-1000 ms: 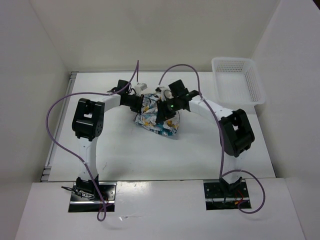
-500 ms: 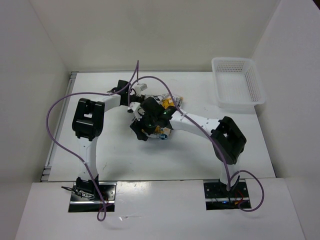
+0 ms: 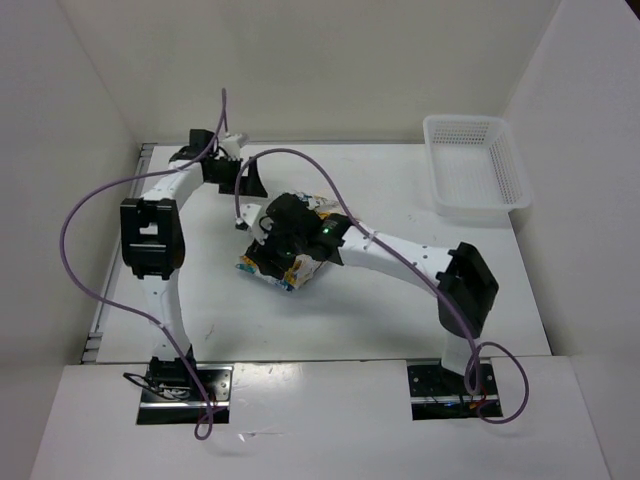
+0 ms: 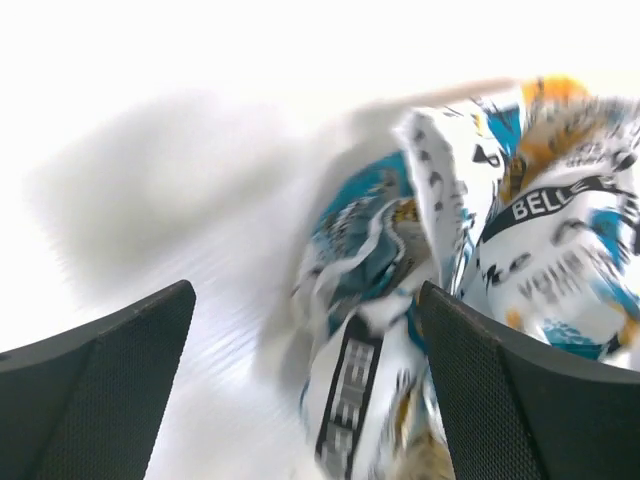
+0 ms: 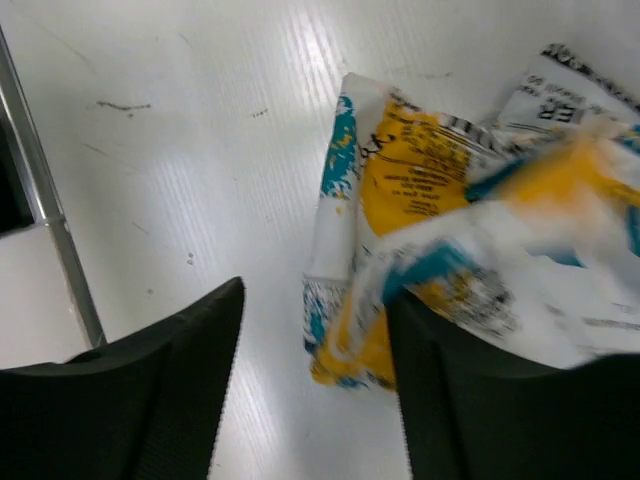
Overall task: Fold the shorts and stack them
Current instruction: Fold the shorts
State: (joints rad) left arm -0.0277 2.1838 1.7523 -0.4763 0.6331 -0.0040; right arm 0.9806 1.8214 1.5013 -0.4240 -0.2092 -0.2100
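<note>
**Q.** Top external view: where did the shorts (image 3: 297,272) lie?

**A.** Bunched in a crumpled heap on the table (image 3: 400,310), left of centre. They sat directly under the right gripper (image 3: 268,260) and well apart from the white mesh basket (image 3: 478,165) at the far right.

**Q.** How did the jaws stand?

**A.** Both pairs stood apart. The left gripper (image 3: 243,184) was near the back-left corner with its jaws wide and nothing between them, the cloth lying ahead of it. In the right wrist view, bare table showed between the fingers. A yellow fold edge lay against one finger but was not pinched.

**Q.** What would the step in hand require?

**A.** Probably flattening before any fold. Each gripper would best pinch a single layer at opposite edges and draw the fabric taut, keeping it low. The shorts should be laid smooth before creasing, because a grab through several layers would likely keep the bundle crumpled.
</note>
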